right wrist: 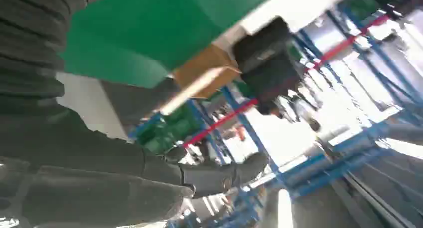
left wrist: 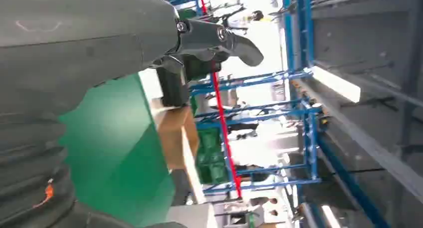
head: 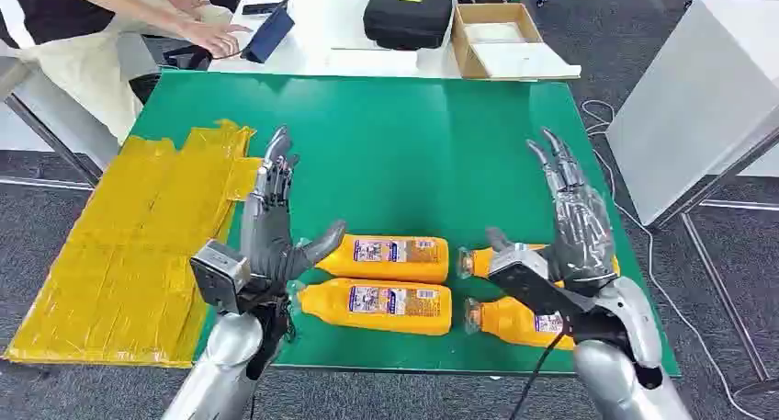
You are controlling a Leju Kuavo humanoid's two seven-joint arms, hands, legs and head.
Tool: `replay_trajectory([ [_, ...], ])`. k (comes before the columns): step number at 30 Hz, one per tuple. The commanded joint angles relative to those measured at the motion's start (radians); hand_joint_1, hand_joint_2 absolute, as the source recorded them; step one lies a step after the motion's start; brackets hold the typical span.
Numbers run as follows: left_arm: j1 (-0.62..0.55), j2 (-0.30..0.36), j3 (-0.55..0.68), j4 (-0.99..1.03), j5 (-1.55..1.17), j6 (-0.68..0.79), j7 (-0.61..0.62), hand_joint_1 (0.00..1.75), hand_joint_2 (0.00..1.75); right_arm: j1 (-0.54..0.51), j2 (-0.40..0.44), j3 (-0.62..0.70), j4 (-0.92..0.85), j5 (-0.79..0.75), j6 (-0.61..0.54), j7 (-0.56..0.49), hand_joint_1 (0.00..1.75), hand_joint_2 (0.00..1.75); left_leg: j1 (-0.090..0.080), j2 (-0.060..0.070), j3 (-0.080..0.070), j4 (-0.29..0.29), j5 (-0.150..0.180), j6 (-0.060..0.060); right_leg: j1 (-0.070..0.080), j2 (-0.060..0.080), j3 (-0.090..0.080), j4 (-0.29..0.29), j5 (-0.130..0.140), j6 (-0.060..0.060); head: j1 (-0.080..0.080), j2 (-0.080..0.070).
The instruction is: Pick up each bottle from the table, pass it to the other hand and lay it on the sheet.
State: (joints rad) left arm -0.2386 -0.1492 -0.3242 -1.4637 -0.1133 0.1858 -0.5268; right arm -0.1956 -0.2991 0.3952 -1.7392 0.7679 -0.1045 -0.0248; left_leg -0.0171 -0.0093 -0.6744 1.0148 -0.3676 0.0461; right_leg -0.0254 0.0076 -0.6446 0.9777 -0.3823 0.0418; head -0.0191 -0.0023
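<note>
Four orange bottles lie on their sides on the green table (head: pixel 413 135), low in the head view's frame: two left of centre, an upper bottle (head: pixel 395 257) and a lower bottle (head: pixel 381 306), and two at lower right, one (head: pixel 473 261) largely hidden behind the right hand and another (head: pixel 514 323) below it. The yellow sheet (head: pixel 129 245) is spread at the left of the frame, hanging over the table's left edge, with no bottle on it. The left hand (head: pixel 272 220) is raised just left of the left pair, fingers straight and apart, thumb stretched toward the upper bottle's cap end, holding nothing. The right hand (head: pixel 574 220) is raised over the right pair, likewise spread and empty. By my reading the task is at its start, at the first pick. The next move calls for one hand to lower and wrap around a bottle's body, lift it, then meet the other hand above the table for the pass. At upper left a person's hands (head: pixel 207 25) rest on a white table (head: pixel 340 34) behind.
</note>
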Motion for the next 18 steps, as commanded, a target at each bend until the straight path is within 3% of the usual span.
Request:
replay_trajectory([
  [1,-0.042,-0.020,0.047,0.148,0.047,-0.044,0.016,0.00,1.75,0.059,-0.136,-0.105,-0.073,-0.095,0.140,0.037,0.00,1.75,0.000,-0.002,0.006,-0.001,-0.002,-0.004,0.001,-0.003,0.007,-0.001,-0.003,-0.003,-0.001,0.000],
  [5,-0.047,-0.029,0.057,0.188,0.088,-0.092,0.028,0.00,1.75,0.122,-0.280,-0.204,-0.107,-0.184,0.226,0.040,0.00,1.75,0.000,-0.007,0.009,-0.001,-0.003,-0.005,0.000,-0.008,0.011,-0.001,-0.005,-0.003,-0.001,0.000],
  [6,-0.050,-0.032,0.058,0.198,0.096,-0.105,0.030,0.00,1.75,0.146,-0.303,-0.239,-0.115,-0.193,0.244,0.035,0.00,1.75,-0.001,-0.005,0.003,0.000,-0.001,-0.001,0.000,-0.006,0.004,-0.001,-0.003,0.000,-0.001,0.000],
  [9,-0.047,-0.033,0.063,0.199,0.097,-0.111,0.031,0.00,1.75,0.255,-0.392,-0.350,-0.165,-0.205,0.296,0.040,0.00,1.75,-0.001,-0.007,0.007,0.000,-0.004,-0.002,0.000,-0.008,0.009,-0.001,-0.005,-0.001,-0.001,0.000],
  [11,-0.038,-0.033,0.070,0.190,0.096,-0.112,0.033,0.00,1.75,0.318,-0.419,-0.429,-0.189,-0.236,0.334,0.016,0.00,1.75,-0.001,-0.007,0.007,0.000,-0.005,-0.001,0.000,-0.009,0.010,0.000,-0.006,-0.001,-0.001,0.000],
  [13,-0.042,-0.032,0.069,0.202,0.101,-0.136,0.038,0.00,1.75,0.357,-0.438,-0.463,-0.209,-0.271,0.368,-0.080,0.00,1.75,-0.002,-0.008,0.007,0.000,-0.005,0.000,-0.001,-0.009,0.009,0.000,-0.007,0.000,-0.001,0.000],
  [17,-0.056,-0.034,0.077,0.235,0.100,-0.156,0.029,0.00,1.75,0.417,-0.472,-0.543,-0.240,-0.236,0.458,-0.160,0.00,1.75,-0.003,-0.003,0.004,0.000,-0.006,0.002,-0.002,-0.004,0.005,-0.001,-0.004,0.001,-0.001,0.000],
  [18,-0.055,-0.035,0.082,0.235,0.098,-0.161,0.028,0.00,1.75,0.415,-0.470,-0.551,-0.241,-0.209,0.462,-0.182,0.00,1.75,-0.002,-0.004,0.012,-0.001,-0.009,-0.001,-0.001,-0.006,0.013,-0.001,-0.008,-0.002,-0.001,0.000],
])
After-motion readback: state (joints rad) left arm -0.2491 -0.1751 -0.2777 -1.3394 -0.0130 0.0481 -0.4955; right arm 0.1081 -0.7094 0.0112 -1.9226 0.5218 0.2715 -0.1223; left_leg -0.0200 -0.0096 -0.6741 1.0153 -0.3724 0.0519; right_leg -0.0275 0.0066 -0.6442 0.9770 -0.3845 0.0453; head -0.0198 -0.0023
